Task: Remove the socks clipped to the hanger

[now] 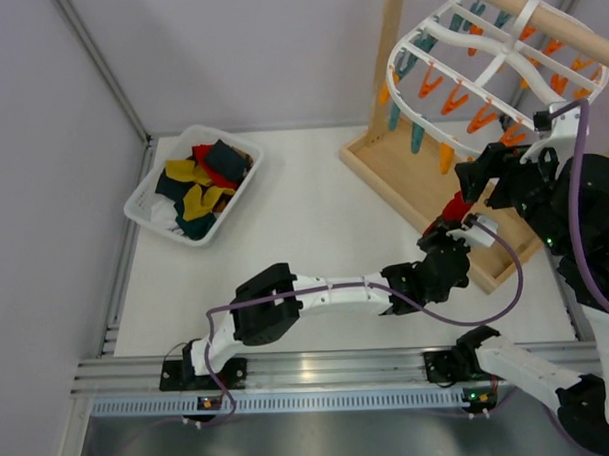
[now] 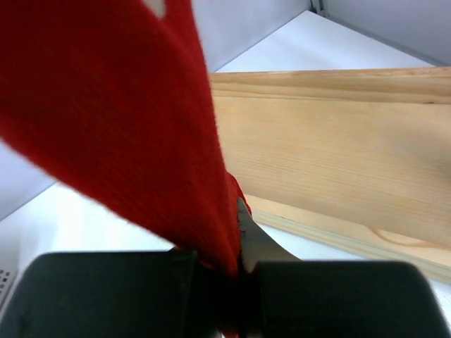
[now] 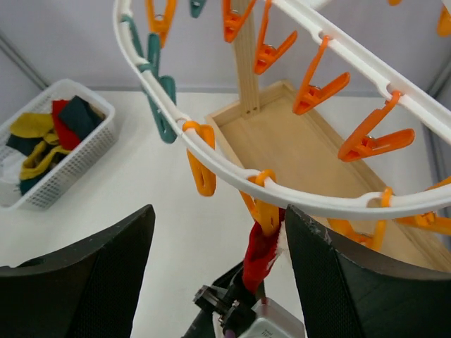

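Closest in the top view, the aluminium rail [image 1: 319, 368] carries both arm bases along the table's near edge. Far left on the white table [image 1: 314, 208] sits a white mesh basket [image 1: 158, 171] holding loose socks [image 1: 201, 182] in mustard yellow, navy and red.

From the left base the left arm stretches rightward, low over the table. Its left gripper [image 2: 236, 260] is clenched on the lower end of a red sock [image 2: 120, 105], which rises taut out of the closed fingers. The sock's upper end sits in an orange clip [image 3: 264, 215] on the near rim of the white oval hanger [image 3: 331, 208], so it is still pegged.

The rack's other orange and teal clips hang bare. The rack hangs from the bar [image 1: 537, 15] of a wooden stand, whose flat base [image 2: 338, 155] lies just beyond the sock.

At the right, the right gripper [image 3: 218, 218] is spread wide and grasps nothing; its dark fingers [image 3: 77, 274] sit on either side of that clip, apart from it.
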Tool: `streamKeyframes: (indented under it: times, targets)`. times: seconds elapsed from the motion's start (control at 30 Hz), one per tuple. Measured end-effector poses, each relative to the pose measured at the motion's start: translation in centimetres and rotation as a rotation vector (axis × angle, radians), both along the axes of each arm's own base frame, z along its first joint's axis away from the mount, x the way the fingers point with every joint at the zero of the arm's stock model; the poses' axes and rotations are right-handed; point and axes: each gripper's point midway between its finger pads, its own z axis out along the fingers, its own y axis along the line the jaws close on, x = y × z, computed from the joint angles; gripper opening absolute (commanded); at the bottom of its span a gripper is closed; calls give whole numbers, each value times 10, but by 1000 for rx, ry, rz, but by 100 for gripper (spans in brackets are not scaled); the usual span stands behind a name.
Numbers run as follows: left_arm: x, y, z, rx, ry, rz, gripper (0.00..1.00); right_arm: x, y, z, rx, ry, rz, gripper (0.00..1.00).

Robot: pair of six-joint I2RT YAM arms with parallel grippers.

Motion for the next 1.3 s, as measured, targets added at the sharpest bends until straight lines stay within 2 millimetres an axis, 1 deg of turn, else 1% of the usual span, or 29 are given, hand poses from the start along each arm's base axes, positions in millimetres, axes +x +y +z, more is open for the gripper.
streamKeyframes:
  times: [0.1,0.23,0.3,0.43,0.6,0.83,0.93,1.03,1.1,1.2,1.3]
  targets:
    - [-1,-3,-2,36,-18,17,0,6,-11,-11,-48,37,-67,68]
    - [-1,-5,-6,74,-34,23,0,12,-33,-25,-129,89,-187,68]
    - [-1,-5,-7,86,-37,23,0,12,-45,-29,-163,103,-246,67]
    - [0,-9,-7,92,-44,23,0,10,-58,-33,-199,119,-312,66]
    - [1,-14,-8,99,-49,21,0,11,-65,-40,-230,136,-353,66]
    - [-4,-16,-9,112,-52,12,0,17,-71,-63,-261,180,-428,61]
    - [-8,-18,-9,112,-53,5,0,20,-70,-72,-272,193,-442,60]
    - [-11,-20,-9,112,-53,-3,0,24,-64,-73,-286,180,-455,60]
    - [-12,-20,-9,112,-53,-7,0,26,-61,-70,-282,157,-464,60]
    - [-13,-21,-9,111,-53,-9,0,30,-58,-64,-274,113,-495,57]
    - [-14,-21,-9,114,-52,-11,0,32,-56,-64,-275,84,-515,55]
